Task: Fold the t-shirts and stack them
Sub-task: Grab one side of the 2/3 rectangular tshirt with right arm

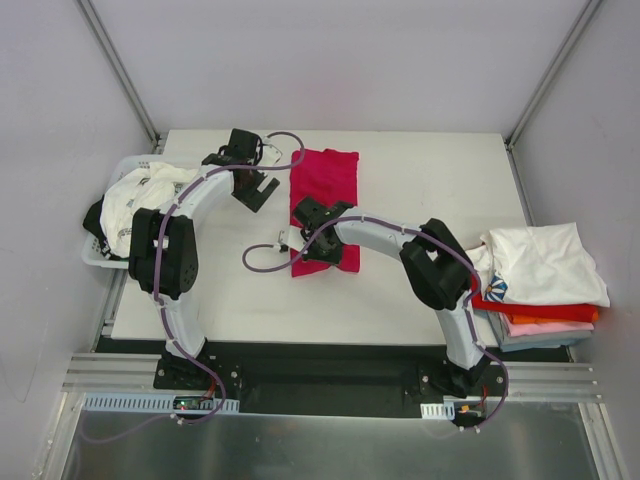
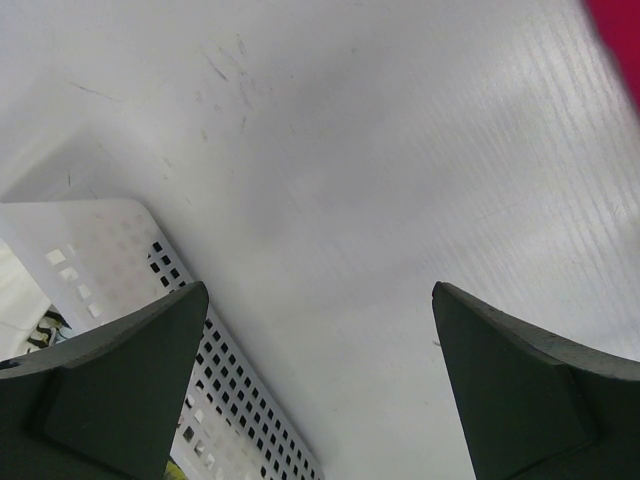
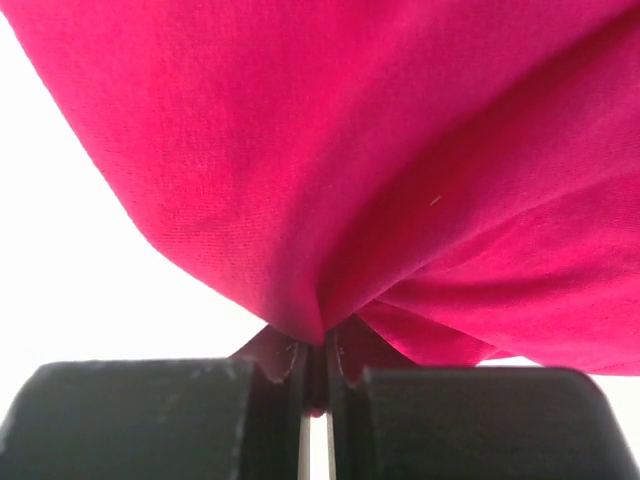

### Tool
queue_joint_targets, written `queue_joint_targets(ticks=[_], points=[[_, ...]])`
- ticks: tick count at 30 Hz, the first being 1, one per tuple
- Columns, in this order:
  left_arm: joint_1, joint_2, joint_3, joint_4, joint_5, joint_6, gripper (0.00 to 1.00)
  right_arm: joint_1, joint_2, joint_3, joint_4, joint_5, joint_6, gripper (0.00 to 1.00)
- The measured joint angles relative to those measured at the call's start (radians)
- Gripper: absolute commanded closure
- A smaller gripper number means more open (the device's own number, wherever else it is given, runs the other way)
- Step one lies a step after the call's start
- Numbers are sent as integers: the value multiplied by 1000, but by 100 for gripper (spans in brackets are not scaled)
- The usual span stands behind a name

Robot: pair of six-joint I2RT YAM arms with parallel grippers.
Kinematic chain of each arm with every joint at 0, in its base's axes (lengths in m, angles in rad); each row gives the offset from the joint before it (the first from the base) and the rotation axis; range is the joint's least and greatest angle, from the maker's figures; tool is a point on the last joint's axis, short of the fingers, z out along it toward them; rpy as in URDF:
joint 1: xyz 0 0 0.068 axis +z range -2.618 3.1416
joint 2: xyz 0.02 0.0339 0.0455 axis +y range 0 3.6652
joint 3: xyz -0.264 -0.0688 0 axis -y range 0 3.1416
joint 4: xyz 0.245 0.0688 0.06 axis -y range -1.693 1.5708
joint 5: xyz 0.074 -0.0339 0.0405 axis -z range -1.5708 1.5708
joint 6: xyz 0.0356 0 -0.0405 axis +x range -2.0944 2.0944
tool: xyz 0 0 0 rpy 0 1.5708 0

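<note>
A crimson-magenta t-shirt [image 1: 325,185] lies folded lengthwise in the middle of the table. My right gripper [image 1: 305,243] is shut on its near end; the right wrist view shows the cloth [image 3: 350,170] pinched between the jaws [image 3: 316,375]. My left gripper [image 1: 252,190] is open and empty, hanging over bare table to the left of the shirt's far end; only a sliver of the shirt [image 2: 620,40] shows in the left wrist view. A stack of folded t-shirts [image 1: 540,280], white on top of red, orange and pink, sits at the right edge.
A white plastic basket [image 1: 100,255] with unfolded white printed and dark shirts [image 1: 140,200] stands at the table's left edge; its perforated wall [image 2: 230,400] shows under my left fingers. Metal frame posts stand at the back corners.
</note>
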Motion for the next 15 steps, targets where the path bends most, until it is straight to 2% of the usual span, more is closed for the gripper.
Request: queue_joint_targets(ticks=[7, 15], points=[[0, 0, -7, 1, 0, 0, 5, 29, -12, -19, -11, 10, 0, 99], [0, 0, -7, 1, -11, 4, 4, 201, -85, -121, -90, -53, 5, 99]])
